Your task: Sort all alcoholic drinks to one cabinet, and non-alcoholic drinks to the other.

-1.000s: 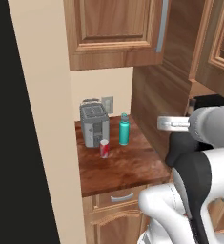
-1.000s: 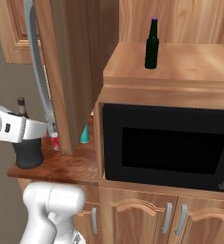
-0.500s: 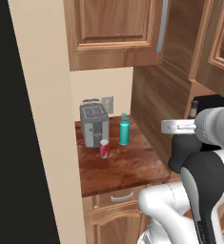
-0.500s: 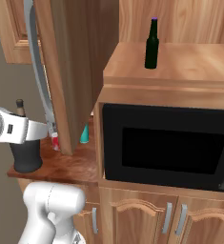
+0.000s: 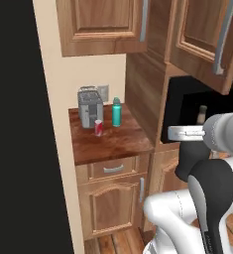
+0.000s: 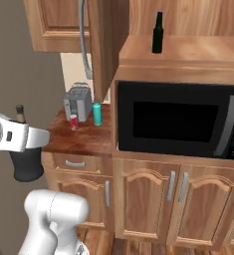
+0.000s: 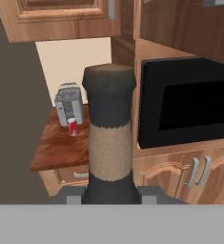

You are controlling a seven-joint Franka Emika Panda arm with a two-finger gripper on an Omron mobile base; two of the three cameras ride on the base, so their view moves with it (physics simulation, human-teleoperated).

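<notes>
My gripper [image 7: 111,196] is shut on the squat black bottle [image 7: 108,138], one of the alcoholic drinks; its thin neck rises up the middle of the hand view. From the left base view the bottle [image 5: 191,158] hangs under the hand [image 5: 187,133], in front of the microwave. The slim dark-green bottle [image 6: 158,34] stands on the shelf above the microwave. The non-alcoholic drinks stand on the small counter: a red can [image 5: 98,127] and, to its right, a teal bottle [image 5: 116,111], both well beyond the gripper.
A grey toaster [image 5: 90,106] stands behind the can on the wooden counter [image 5: 108,144]. A black microwave [image 6: 178,119] is built in to the right. An upper cabinet door [image 6: 106,40] stands open above the counter. A dark wall [image 5: 19,124] closes the left side.
The whole picture has shifted in both base views, so the camera has moved with the base; the counter now looks farther away. The gripper stays shut on the black bottle.
</notes>
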